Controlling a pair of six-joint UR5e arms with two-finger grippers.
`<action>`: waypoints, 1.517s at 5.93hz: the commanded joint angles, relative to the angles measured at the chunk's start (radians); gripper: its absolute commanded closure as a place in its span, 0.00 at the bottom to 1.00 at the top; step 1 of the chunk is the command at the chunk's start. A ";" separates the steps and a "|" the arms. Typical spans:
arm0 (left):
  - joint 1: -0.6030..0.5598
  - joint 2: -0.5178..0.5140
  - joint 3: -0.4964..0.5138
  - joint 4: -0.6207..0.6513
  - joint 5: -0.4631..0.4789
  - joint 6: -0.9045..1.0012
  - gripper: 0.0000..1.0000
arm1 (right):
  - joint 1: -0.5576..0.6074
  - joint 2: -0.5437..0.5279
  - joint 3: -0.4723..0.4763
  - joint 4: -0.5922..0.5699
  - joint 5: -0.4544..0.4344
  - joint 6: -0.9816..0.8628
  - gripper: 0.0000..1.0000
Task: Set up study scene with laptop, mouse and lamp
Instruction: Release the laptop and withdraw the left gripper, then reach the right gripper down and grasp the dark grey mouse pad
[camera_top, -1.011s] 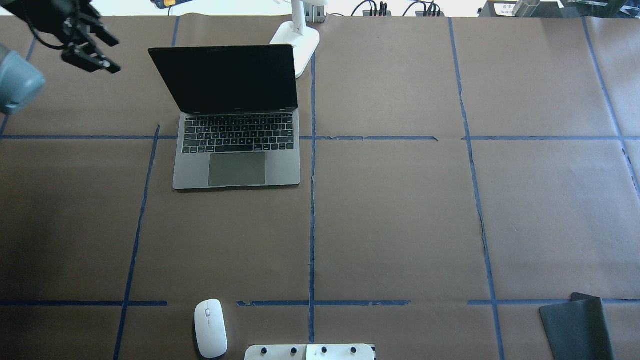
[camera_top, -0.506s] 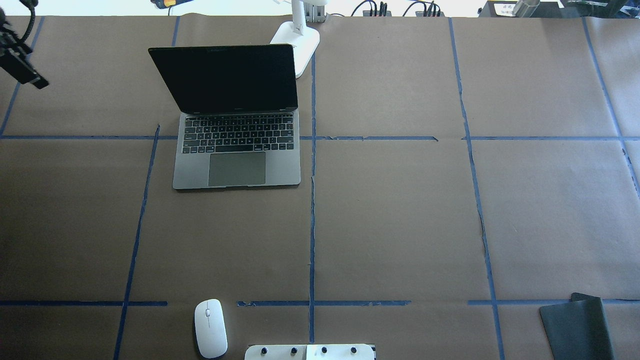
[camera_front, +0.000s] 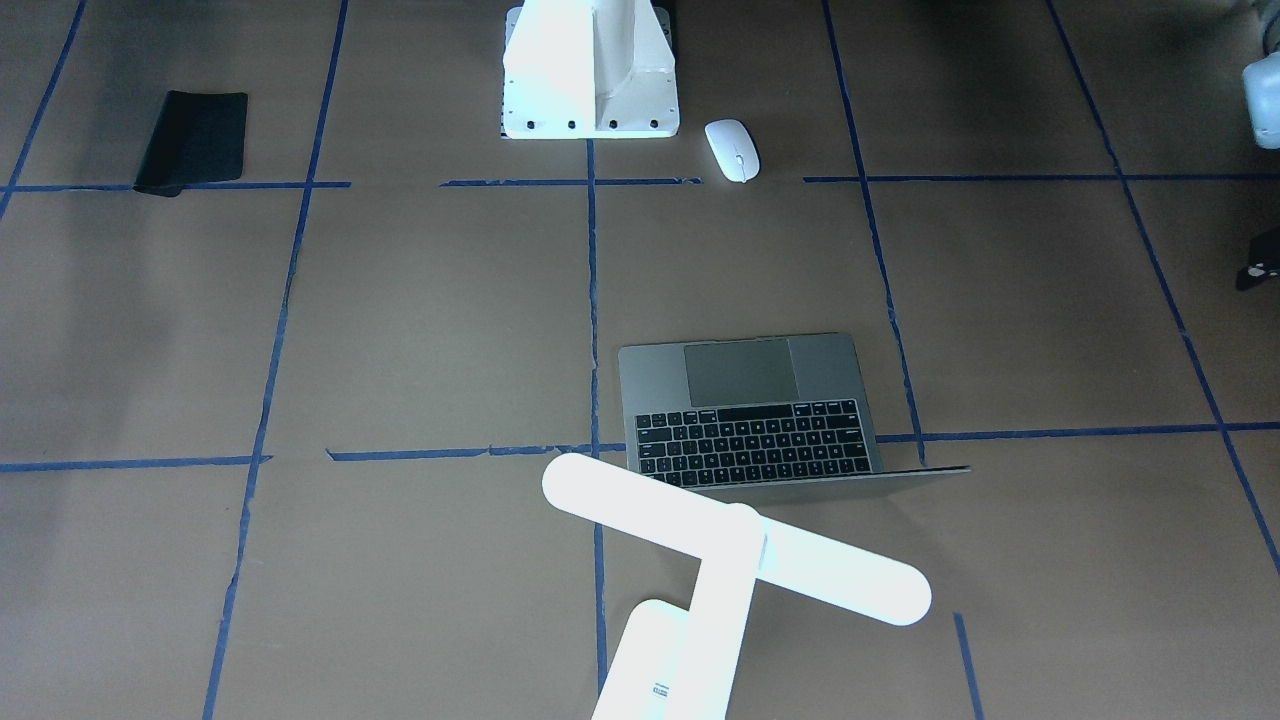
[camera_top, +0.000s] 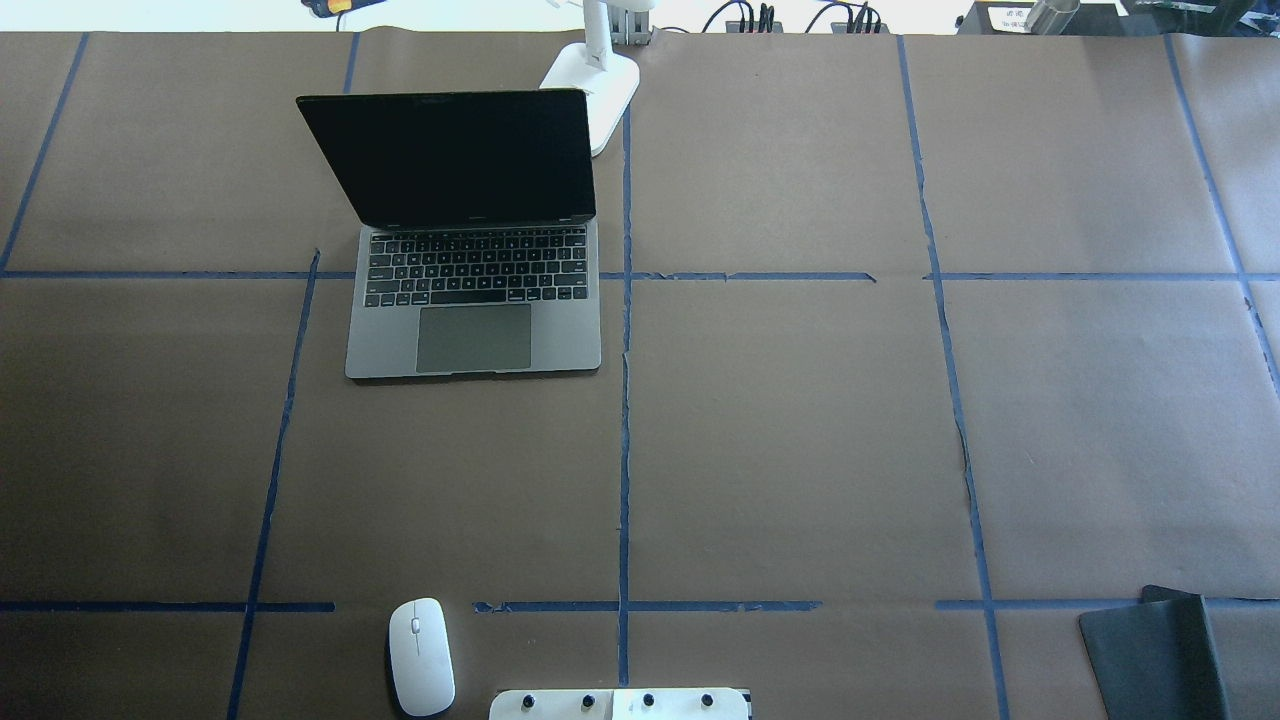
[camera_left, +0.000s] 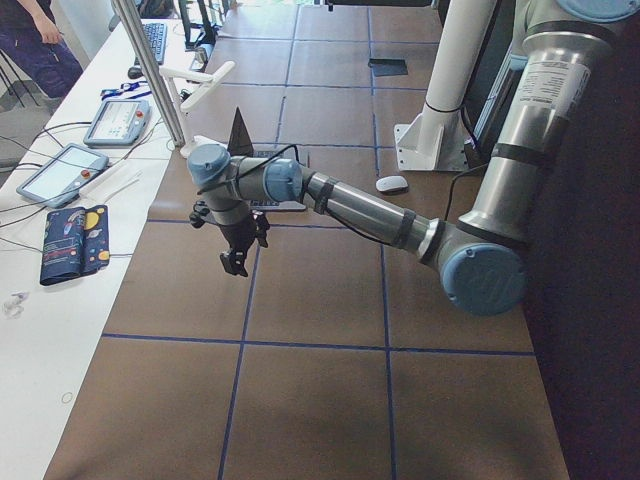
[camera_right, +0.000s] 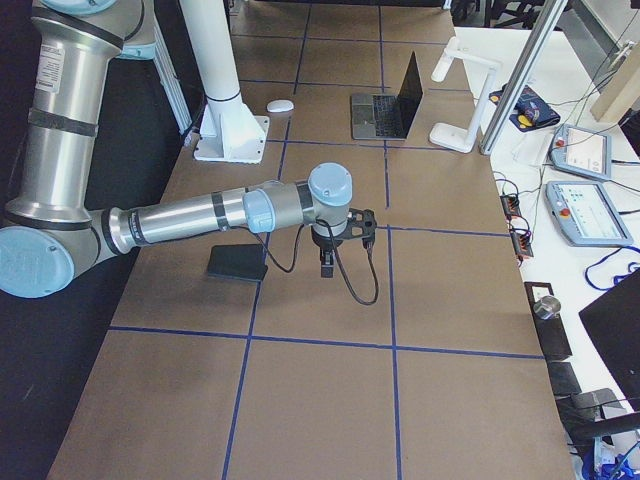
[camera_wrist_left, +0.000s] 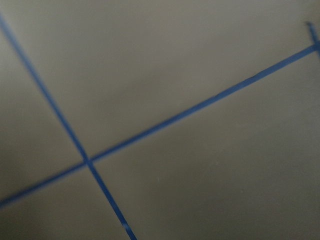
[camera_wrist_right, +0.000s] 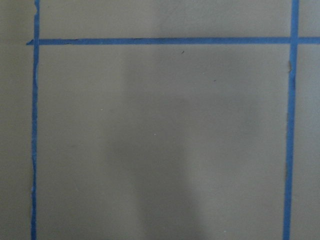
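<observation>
Laptop (camera_top: 470, 330) open, lamp (camera_front: 735, 545) just behind it, mouse (camera_top: 421, 655) well apart. Left gripper (camera_left: 235, 258) and right gripper (camera_right: 326, 262) hang above the table (camera_top: 800, 450). Both of the 2 are open.

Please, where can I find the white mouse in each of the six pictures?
Front-facing: mouse at top centre, just right of the white pedestal.
Overhead: mouse at the bottom edge, left of the pedestal.
Exterior left: mouse in the upper middle, in front of the pedestal.
Exterior right: mouse near the top, beyond the pedestal.
Left wrist: not in it.
Right wrist: not in it.
Shared landmark: the pedestal.
</observation>
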 joint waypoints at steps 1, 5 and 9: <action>-0.029 0.093 -0.005 -0.169 -0.058 -0.116 0.00 | -0.172 -0.127 0.038 0.315 -0.032 0.331 0.00; -0.029 0.096 -0.011 -0.185 -0.062 -0.133 0.00 | -0.573 -0.353 -0.199 1.091 -0.328 0.760 0.00; -0.029 0.098 -0.020 -0.187 -0.062 -0.133 0.00 | -0.862 -0.372 -0.321 1.258 -0.546 0.921 0.02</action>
